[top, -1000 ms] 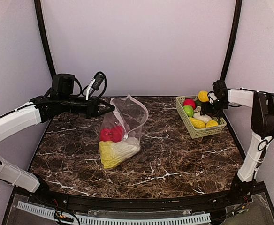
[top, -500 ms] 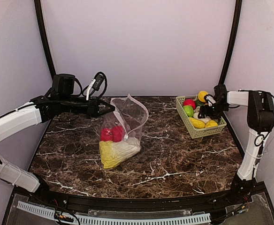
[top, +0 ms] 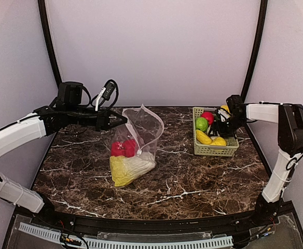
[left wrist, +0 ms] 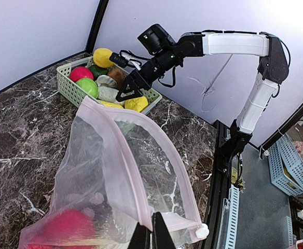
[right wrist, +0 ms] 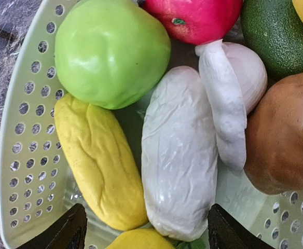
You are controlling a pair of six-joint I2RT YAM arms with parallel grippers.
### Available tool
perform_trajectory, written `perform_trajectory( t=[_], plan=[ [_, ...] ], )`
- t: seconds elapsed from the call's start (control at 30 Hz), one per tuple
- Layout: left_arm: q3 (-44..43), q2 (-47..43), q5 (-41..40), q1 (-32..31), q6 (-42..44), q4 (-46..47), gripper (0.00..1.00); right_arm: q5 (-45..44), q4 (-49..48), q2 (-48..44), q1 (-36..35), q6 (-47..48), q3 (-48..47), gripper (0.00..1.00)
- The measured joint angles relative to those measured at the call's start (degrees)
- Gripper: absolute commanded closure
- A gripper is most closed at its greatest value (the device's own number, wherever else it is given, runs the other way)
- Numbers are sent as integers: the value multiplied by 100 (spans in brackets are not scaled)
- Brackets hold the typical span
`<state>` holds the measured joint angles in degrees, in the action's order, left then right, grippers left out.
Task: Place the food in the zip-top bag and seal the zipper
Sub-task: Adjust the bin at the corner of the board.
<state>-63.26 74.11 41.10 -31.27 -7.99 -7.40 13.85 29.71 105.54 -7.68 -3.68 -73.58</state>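
Basket (top: 214, 151) has shifted L toward table (top: 193, 181) centre and turned square-on vs. prior frame. R gripper (top: 221, 126) has come lower into it. L arm and bag: no change.

L gripper (left wrist: 151, 234): fingers together, clamped on mouth edge of zip-top bag (top: 147, 126), holding that edge up off the table. Bag mouth gapes open toward the basket. Zipper (left wrist: 121, 155) runs as a pink strip along the mouth, with slider tab (left wrist: 202, 231) at the mouth's near corner, away from the grip.

Bag contents: cabbage (top: 128, 168) at the bottom, resting on the table; red piece (top: 123, 149) above it, touching.

R gripper: fingers (right wrist: 63, 232) wide apart, one either side of the white radish (right wrist: 180, 155), nothing held. Contact w/ radish: cannot tell.

Basket also holds yellow piece (right wrist: 97, 161) against the radish's side, green apple (right wrist: 112, 49), red apple (right wrist: 193, 15), brown piece (right wrist: 284, 135).
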Motion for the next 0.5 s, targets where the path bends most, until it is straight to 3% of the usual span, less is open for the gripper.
perform_trajectory(
  t=[0.3,0.5],
  plan=[
    [0,-2,2,0,-20,0,99,-404,72,-146,-79,-535,85,24],
    [0,-2,2,0,-17,0,99,-662,22,129,-79,-540,-15,32]
  ],
)
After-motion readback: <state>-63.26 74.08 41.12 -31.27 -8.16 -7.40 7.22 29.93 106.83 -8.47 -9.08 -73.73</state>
